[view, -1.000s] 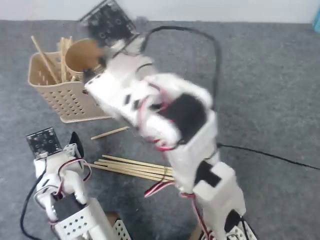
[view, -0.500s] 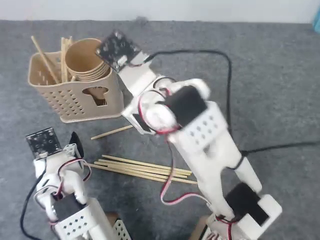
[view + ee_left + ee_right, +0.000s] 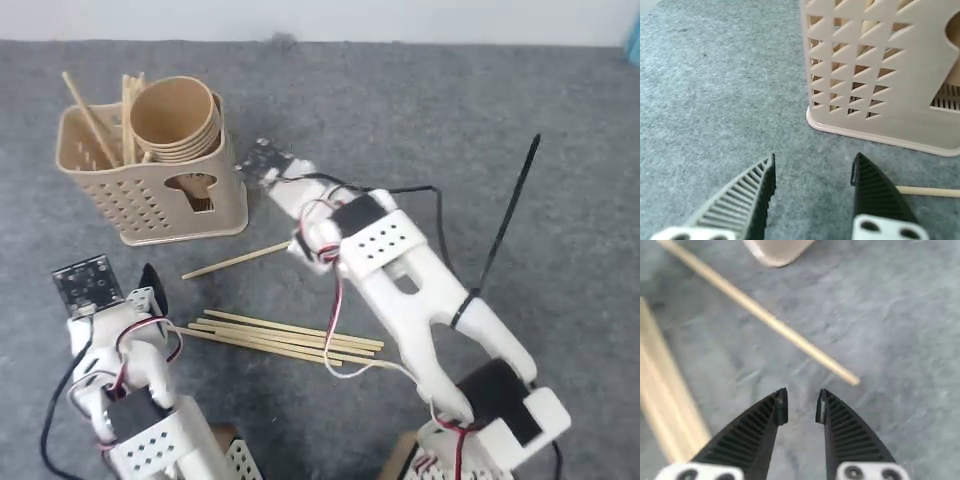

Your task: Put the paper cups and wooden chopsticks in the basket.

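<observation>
Layout: the basket (image 3: 150, 200) stands at the far left of the grey tabletop (image 3: 540, 110). Stacked paper cups (image 3: 178, 112) sit upright inside it, with several wooden chopsticks (image 3: 92, 120) leaning beside them. One loose chopstick (image 3: 232, 263) lies just in front of the basket, and a bundle of chopsticks (image 3: 290, 338) lies nearer the arm bases. The right gripper (image 3: 801, 399) is low over the tabletop just beside the loose chopstick's end, fingers slightly apart, holding nothing. The left gripper (image 3: 814, 167) points at the basket's lower corner, fingers wide apart, empty.
</observation>
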Controlling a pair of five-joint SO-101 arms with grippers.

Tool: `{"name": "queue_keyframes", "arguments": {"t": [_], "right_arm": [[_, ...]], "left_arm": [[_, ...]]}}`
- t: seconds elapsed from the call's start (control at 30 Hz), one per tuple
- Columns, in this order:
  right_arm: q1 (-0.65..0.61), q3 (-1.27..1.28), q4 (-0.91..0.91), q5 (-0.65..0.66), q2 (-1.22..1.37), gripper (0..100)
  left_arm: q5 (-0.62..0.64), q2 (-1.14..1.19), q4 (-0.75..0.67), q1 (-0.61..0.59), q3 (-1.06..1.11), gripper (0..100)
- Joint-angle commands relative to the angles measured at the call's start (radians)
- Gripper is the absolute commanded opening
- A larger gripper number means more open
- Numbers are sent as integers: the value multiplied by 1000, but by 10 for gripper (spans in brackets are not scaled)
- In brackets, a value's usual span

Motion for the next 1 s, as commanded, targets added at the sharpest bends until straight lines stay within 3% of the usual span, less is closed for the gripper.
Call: {"name": "queue_keyframes", "arguments": {"t": [0.0,0.13,0.37,0.47,0.77,0.97], "right_arm": [[47,-18,-87,52,35,117],[67,-157,-51,69,213,117],[38,-482,185,69,484,117],[38,-574,186,69,567,117],[62,-652,156,69,774,112],[61,-652,226,69,756,65]], "left_arm": [[-11,6,-2,-5,-4,236],[-11,6,-2,-5,-4,236],[-11,6,-5,-5,-4,236],[-11,6,-6,-5,-4,236],[-11,6,-8,-3,-4,236],[-11,6,-8,-3,-4,236]]}}
